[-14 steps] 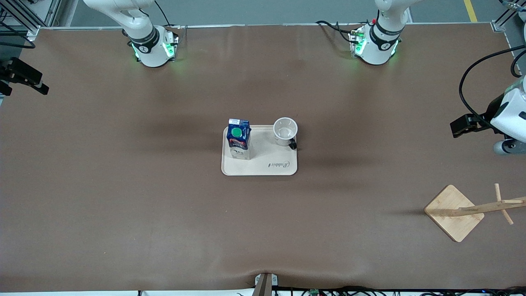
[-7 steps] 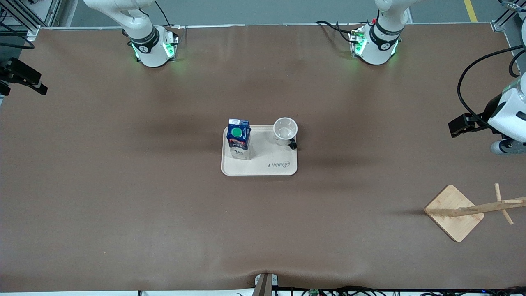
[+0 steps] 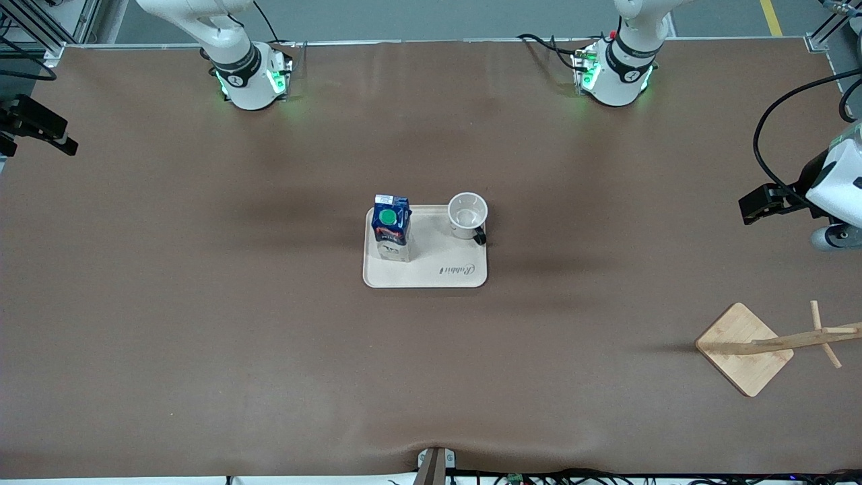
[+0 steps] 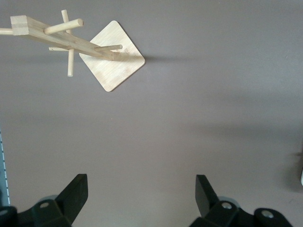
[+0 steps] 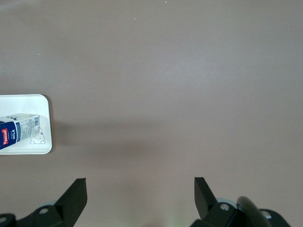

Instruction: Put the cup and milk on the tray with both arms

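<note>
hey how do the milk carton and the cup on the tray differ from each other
The milk is a tall dark blue carton with a green cap on top; the cup is white, round and shorter, open at the top. The milk stands toward the right arm's end of the tray, the cup at the corner toward the left arm's end. The cup has a black handle; the milk has none. Both stand upright on the tray.

The left tool (image 4: 139,198), fingers spread, hangs over bare tabletop (image 4: 189,113) near a wooden stand (image 4: 111,56).

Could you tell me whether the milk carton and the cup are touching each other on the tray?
Apart. The front view shows the milk carton and the cup standing at separate ends of the tray, with bare tray surface between them.
</note>
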Robot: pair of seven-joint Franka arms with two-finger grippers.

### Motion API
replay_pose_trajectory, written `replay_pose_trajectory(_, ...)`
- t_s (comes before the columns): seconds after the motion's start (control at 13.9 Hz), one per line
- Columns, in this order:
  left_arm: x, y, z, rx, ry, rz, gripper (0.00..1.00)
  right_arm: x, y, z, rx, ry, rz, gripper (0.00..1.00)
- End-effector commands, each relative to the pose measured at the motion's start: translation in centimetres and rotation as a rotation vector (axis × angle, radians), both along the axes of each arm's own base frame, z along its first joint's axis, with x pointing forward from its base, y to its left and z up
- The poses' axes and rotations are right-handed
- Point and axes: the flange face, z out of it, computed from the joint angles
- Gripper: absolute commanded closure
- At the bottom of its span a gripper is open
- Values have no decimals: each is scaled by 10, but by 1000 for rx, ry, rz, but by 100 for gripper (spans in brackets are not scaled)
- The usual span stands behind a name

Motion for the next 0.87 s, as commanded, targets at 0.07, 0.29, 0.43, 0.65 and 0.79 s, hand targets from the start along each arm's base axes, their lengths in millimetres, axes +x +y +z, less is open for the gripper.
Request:
replay_pose_trajectory(0.07,-14,-9,22,3,-28,-20,0,2,-3,5,-13,3,4,0)
replay_pose_trajectory(0.29,-28,-18,34,-21,-41,-9,0,2,-3,4,-13,4,2,0)
replay_pose_trajectory(0.43,-40,-17,44,-80,-49,20,0,4,-3,2,-13,9,2,0)
replay_pose_trajectory(0.65,-62,-28,43,-71,-55,4,0,4,0,2,-12,9,6,0)
replay_pose_trajectory(0.79,-73,-30,39,-70,-72,-4,0,3,-1,1,-12,11,-3,0)
